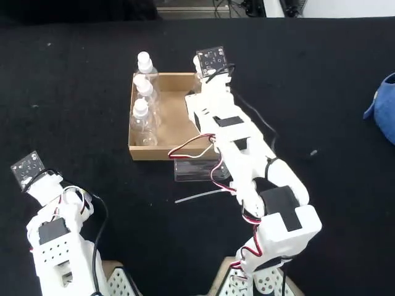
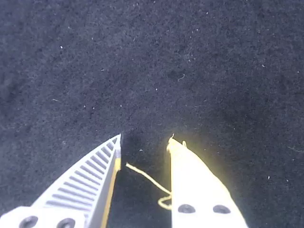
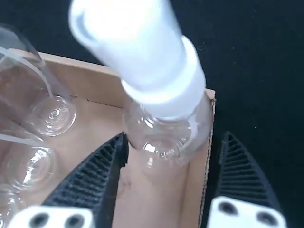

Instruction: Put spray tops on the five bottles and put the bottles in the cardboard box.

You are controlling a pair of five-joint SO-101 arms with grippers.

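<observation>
**High view.** The cardboard box [image 1: 176, 126] sits in the upper centre of the frame on the black cloth [image 1: 308, 74]. A row of clear bottles [image 1: 145, 91], three in number and each with a white spray top, stands along the box's left wall. The right arm [image 1: 247, 154] runs from the lower right to the box's upper right corner. A further clear bottle [image 1: 191, 169] lies on its side just below the box, partly under that arm. The left arm [image 1: 52, 228] occupies the lower left, well apart from the box.

**Left wrist view.** The left pincer [image 2: 145, 142] is open above bare cloth and grips nothing. A thin yellow thread [image 2: 147, 178] hangs between its fingers.

**Right wrist view.** A clear upright bottle [image 3: 166, 133] with a white spray top [image 3: 142, 52] stands in a corner of the box. The right pincer [image 3: 175, 137] is open. One finger sits inside the box just beside the bottle. The other sits outside the box wall.
</observation>
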